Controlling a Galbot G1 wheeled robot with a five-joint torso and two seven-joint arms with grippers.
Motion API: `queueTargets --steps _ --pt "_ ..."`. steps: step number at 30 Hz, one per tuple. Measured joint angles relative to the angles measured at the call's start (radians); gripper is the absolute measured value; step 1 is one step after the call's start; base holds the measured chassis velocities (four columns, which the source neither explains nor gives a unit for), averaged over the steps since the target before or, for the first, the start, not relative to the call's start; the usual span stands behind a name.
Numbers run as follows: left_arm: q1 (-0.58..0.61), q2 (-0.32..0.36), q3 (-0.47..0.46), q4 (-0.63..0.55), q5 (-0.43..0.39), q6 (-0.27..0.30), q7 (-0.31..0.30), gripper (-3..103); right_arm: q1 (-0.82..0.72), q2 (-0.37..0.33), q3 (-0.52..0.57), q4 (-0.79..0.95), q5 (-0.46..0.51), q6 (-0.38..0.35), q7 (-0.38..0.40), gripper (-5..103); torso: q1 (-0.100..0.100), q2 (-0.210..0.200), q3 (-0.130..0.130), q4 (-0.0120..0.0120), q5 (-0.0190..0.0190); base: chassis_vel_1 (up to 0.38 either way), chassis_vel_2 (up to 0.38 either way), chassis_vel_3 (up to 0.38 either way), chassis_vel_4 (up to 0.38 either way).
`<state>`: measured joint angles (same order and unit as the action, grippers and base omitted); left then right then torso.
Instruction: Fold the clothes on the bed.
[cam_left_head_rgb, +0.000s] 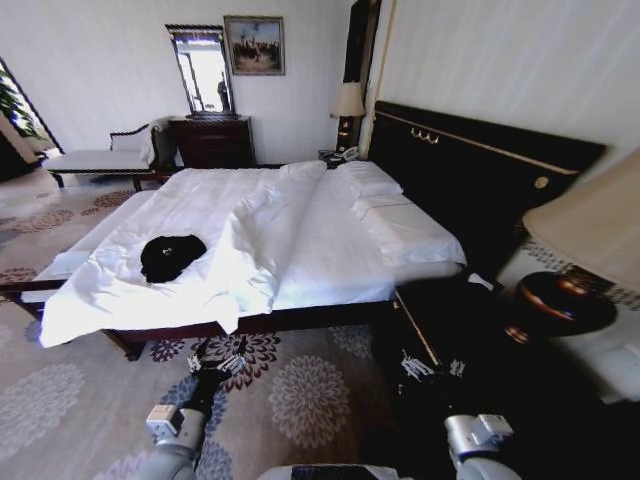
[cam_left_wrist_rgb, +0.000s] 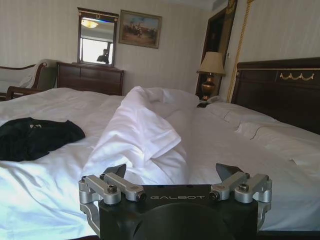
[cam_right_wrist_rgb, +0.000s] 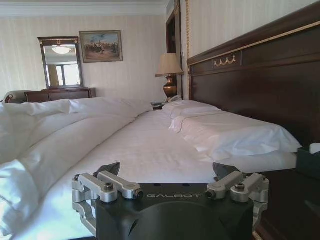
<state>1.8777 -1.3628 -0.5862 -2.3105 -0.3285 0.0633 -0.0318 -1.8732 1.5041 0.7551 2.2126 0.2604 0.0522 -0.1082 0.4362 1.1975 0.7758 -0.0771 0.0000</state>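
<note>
The clothes, a crumpled black T-shirt (cam_left_head_rgb: 171, 255), lie on the white bedding near the foot of the bed (cam_left_head_rgb: 330, 250), on its near side. The left wrist view has the same black shirt (cam_left_wrist_rgb: 35, 137) beside a bunched ridge of duvet (cam_left_wrist_rgb: 142, 135). My left gripper (cam_left_head_rgb: 216, 362) hangs open over the carpet just short of the bed's side rail, right of the shirt. My right gripper (cam_left_head_rgb: 430, 367) is open too, low by the dark nightstand at the bed's head end. In each wrist view the open gripper (cam_left_wrist_rgb: 172, 172) (cam_right_wrist_rgb: 166, 170) faces the mattress with nothing between its fingers.
A tall dark headboard (cam_left_head_rgb: 480, 165) runs along the right. A dark nightstand (cam_left_head_rgb: 450, 310) and a lamp (cam_left_head_rgb: 575, 260) stand close to my right arm. Patterned carpet (cam_left_head_rgb: 300, 400) lies before me. A dresser with mirror (cam_left_head_rgb: 210, 135) and a white bench (cam_left_head_rgb: 95, 160) line the far wall.
</note>
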Motion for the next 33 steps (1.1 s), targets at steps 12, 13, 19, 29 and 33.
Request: queueTargets --steps 12,13,19,29,33 --pt "0.003 -0.001 -0.008 0.0 -0.001 0.0 -0.001 100 -0.001 0.011 -0.009 -0.002 0.009 0.0 0.004 100 0.0 0.0 0.0 0.0 -0.0004 0.025 0.252 -0.027 -0.242" --pt "0.004 0.0 -0.009 -0.001 -0.001 0.0 -0.001 100 -0.001 0.013 -0.011 -0.003 0.008 0.0 0.004 100 0.0 0.0 0.0 0.0 -0.0002 -0.113 0.179 0.142 -0.185" --pt "0.003 0.003 -0.007 -0.002 -0.001 0.002 -0.002 100 0.009 0.016 -0.015 -0.012 0.007 0.001 0.014 100 0.0 0.0 0.0 0.0 0.0002 -0.195 0.163 0.179 -0.174" --pt "-0.004 0.001 0.017 -0.002 0.012 0.008 -0.01 100 0.018 0.011 -0.013 -0.015 -0.001 -0.001 0.021 100 0.0 0.0 0.0 0.0 0.0001 -0.175 0.181 0.174 -0.185" --pt "-0.003 -0.001 0.018 -0.001 0.013 0.008 -0.01 100 0.017 0.01 -0.012 -0.014 -0.008 -0.003 0.023 100 0.0 0.0 0.0 -0.0001 -0.0001 -0.048 0.209 0.038 -0.194"
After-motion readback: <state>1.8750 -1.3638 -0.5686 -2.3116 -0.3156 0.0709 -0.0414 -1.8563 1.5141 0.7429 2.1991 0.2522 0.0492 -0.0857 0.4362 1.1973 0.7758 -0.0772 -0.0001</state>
